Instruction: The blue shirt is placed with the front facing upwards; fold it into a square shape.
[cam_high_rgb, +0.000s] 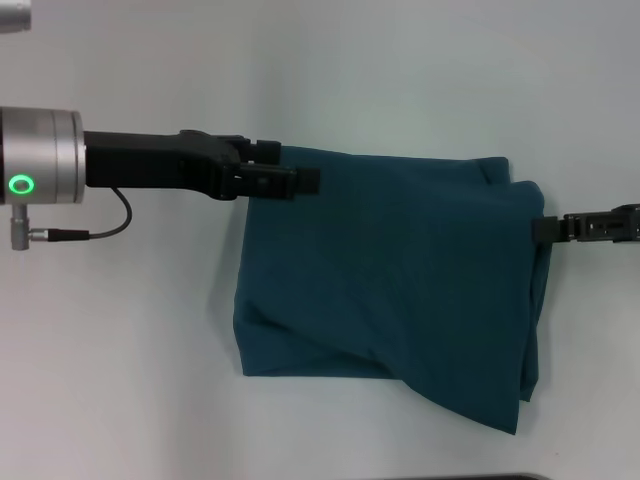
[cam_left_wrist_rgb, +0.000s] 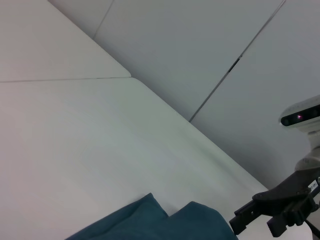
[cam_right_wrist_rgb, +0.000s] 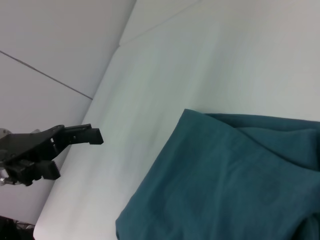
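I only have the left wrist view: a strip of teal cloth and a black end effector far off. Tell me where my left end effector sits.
Observer: In the head view the left end effector is at the far left corner of the blue shirt.
Operator: Give me the shirt's shape.
Observer: It lies folded into a rough rectangle on the white table, plain teal side up, with no lettering showing.
Operator: Report any untidy edge.
Observer: The near right corner sticks out past the rest; the right end effector is at the right edge, farther back.
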